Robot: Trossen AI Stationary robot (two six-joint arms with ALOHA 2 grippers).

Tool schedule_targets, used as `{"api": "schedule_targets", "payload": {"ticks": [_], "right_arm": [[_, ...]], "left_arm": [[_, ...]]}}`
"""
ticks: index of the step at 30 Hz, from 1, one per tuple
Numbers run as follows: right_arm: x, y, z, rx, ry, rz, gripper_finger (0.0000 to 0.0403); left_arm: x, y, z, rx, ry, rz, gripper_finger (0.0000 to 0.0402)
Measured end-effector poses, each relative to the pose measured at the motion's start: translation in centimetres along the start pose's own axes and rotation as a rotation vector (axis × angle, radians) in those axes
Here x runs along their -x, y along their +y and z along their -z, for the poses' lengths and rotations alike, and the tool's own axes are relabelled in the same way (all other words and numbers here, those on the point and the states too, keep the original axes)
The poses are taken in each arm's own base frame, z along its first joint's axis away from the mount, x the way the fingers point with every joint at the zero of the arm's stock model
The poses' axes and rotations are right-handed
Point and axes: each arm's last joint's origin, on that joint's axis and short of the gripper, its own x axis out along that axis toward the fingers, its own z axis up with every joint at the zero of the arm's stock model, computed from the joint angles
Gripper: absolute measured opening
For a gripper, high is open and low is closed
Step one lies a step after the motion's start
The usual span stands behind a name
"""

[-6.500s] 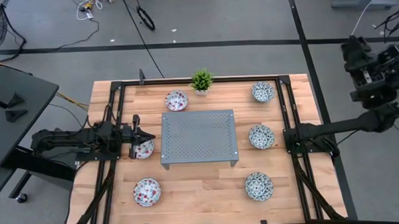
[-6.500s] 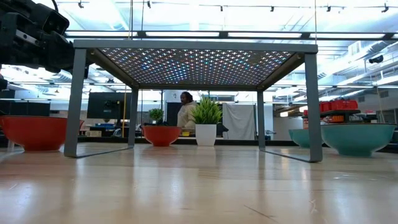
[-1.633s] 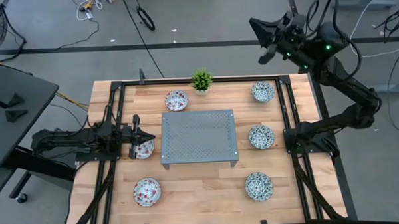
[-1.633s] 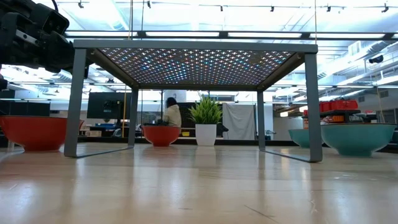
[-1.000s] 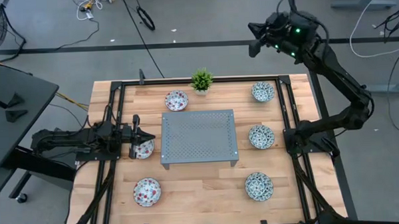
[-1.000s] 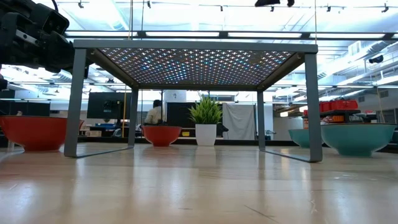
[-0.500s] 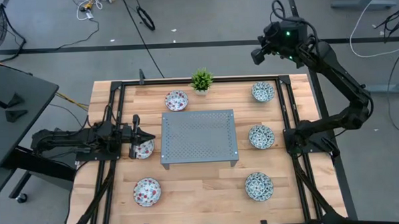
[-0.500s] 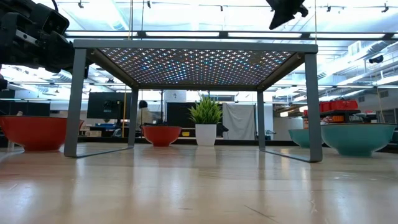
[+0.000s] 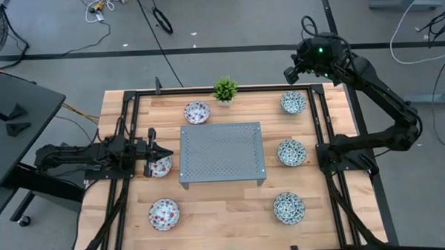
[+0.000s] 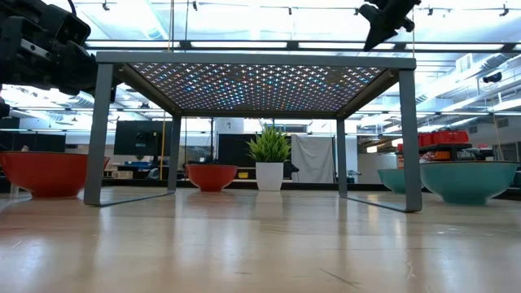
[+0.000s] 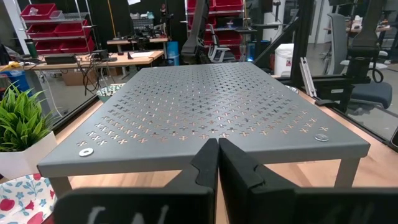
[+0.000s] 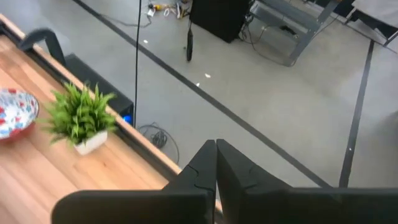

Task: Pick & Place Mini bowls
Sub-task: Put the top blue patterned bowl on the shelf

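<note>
Glazed round mini bowls [image 9: 292, 151] flank a perforated metal stand [image 9: 222, 152].

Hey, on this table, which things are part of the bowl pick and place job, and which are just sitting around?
Part of the job:
- three red-spotted mini bowls
- three blue-green mini bowls

Just sitting around:
- small potted plant
- grey perforated stand
</note>
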Motion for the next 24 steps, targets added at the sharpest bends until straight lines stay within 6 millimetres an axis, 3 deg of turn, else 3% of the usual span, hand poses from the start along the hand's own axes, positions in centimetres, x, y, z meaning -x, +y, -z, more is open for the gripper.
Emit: {"api": "schedule_targets", "payload": {"ticks": [12,24], "right_arm": [[-0.1,0.5,4.2,0.121,0.089,-0.023,0.0011],[-2.5,1.7,7.7,0.324,0.246,-0.072,0.0011]], "left_arm": [[0.0,0.0,0.0,0.000,0.000,0.000,0.0018],[0.0,0.0,0.0,0.000,0.000,0.000,0.0018]]}}
